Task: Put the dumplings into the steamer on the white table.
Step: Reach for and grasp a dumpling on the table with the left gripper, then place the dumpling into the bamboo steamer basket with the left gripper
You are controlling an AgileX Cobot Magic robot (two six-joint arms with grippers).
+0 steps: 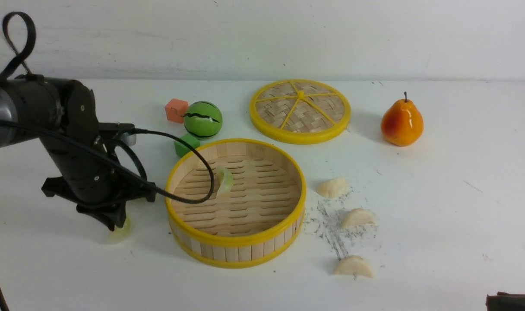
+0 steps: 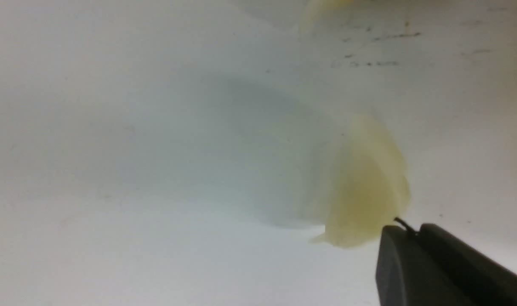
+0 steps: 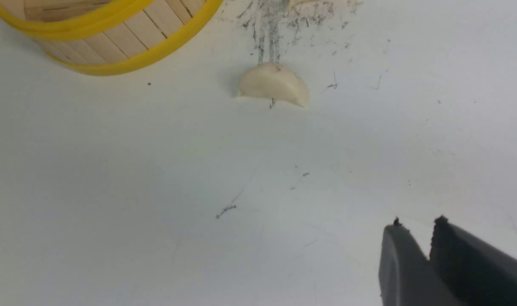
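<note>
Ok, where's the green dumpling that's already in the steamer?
Front view: the green dumpling sits on the slatted floor of the steamer, a little left of centre, just right of the black cable that loops across the basket.

This is looking like a robotics lab bench: a black robot arm [image 1: 72, 164] is hanging over a scuffed white table [image 1: 461, 216], a toy pear [image 1: 402, 123] sitting at upper right.

Front view looks forward and down over the whole counter [image 1: 461, 194]. Both wrist views hover close above it; the right shares the steamer [image 3: 114, 46] wall and 1 cream dumpling [image 3: 273, 85] with front.
</note>
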